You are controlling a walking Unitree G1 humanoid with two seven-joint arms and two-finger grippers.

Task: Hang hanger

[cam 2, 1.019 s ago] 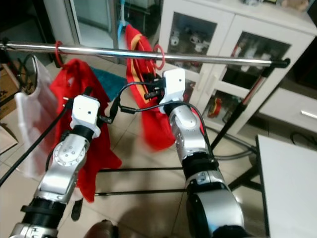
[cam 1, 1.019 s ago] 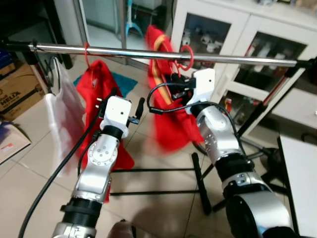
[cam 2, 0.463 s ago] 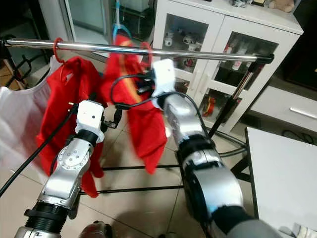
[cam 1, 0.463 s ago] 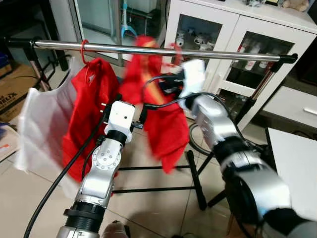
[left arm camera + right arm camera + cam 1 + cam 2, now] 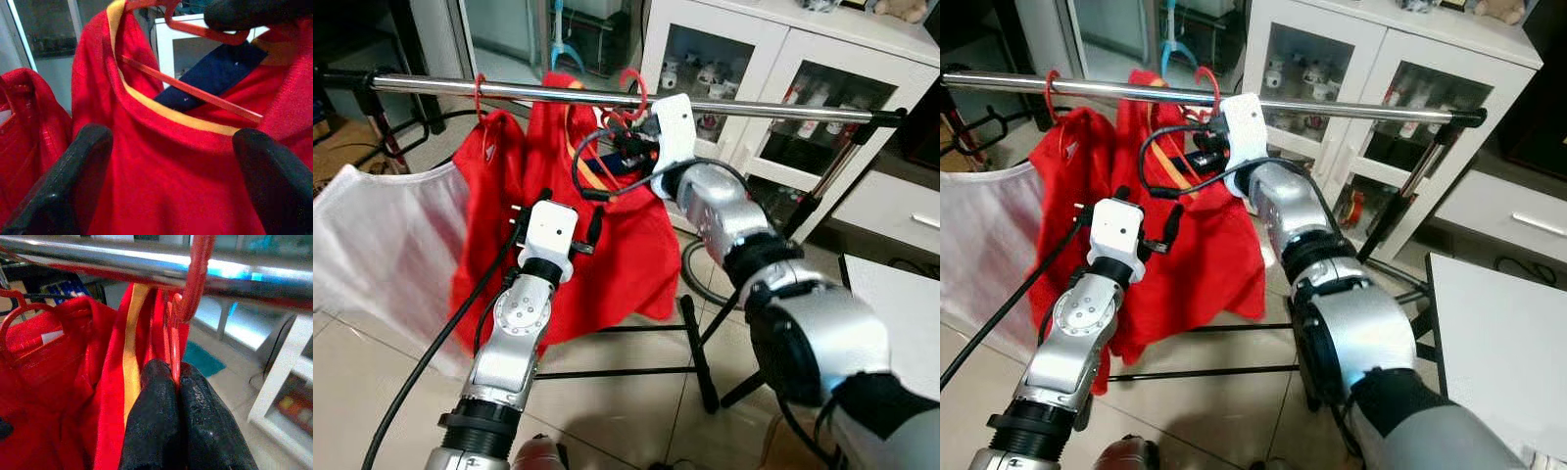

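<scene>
My two silver arms carry white camera boxes at the wrists, black cables looping alongside, black-fingered grippers beyond.

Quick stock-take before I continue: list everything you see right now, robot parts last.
Rail: one, silver, crossing the view on a black stand.
Red hanger: one, hook over the rail, neck pinched by the right end effector.
Red shirt: one, yellow collar, on that hanger.
Second red garment: one, hanging on the rail to the robot's left.
White garment: one, further left.
Cabinet: one, white, glass doors, behind.
Right end effector: shut on the hanger.
Left end effector: open, facing the shirt.
</scene>
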